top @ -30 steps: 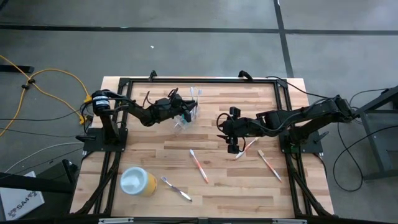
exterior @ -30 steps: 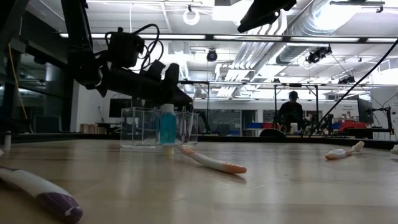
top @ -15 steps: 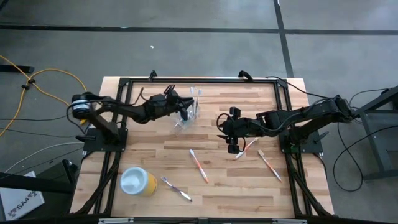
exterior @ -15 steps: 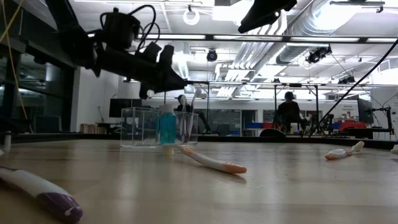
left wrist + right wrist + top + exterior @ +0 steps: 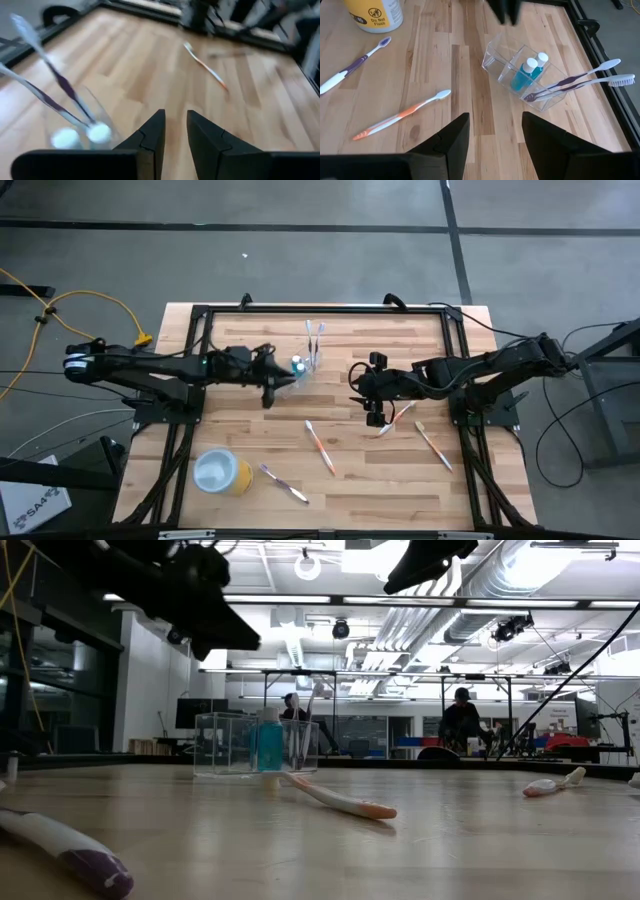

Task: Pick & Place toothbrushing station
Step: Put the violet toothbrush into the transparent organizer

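The left end effector [image 5: 268, 380] hovers above the worktop [image 5: 240, 420] just beside the clear plastic holder [image 5: 525, 77], on the side nearer the left edge. Its fingers [image 5: 150, 137] stand a narrow gap apart and pinch nothing, so I judge it has nothing to carry at this moment. The holder sits near the far edge, about midway along it. Its compartments explain the layout: two blue tubes [image 5: 529, 70] stand upright with caps on top in one part, and two toothbrushes [image 5: 580, 80] lean out of another, bristles outward, propped by its wall.

The right end effector [image 5: 372, 408] hangs over the middle of the worktop with fingers [image 5: 447, 142] partly open and empty, facing the holder. An orange toothbrush [image 5: 320, 446] lies flat toward the near edge. Two more brushes [image 5: 432, 442] lie towards the right edge, and a purple-handled one [image 5: 283, 482] lies near the near edge, beside the yellow cup [image 5: 222, 472]. Lying flat and apart, these look still to be collected.
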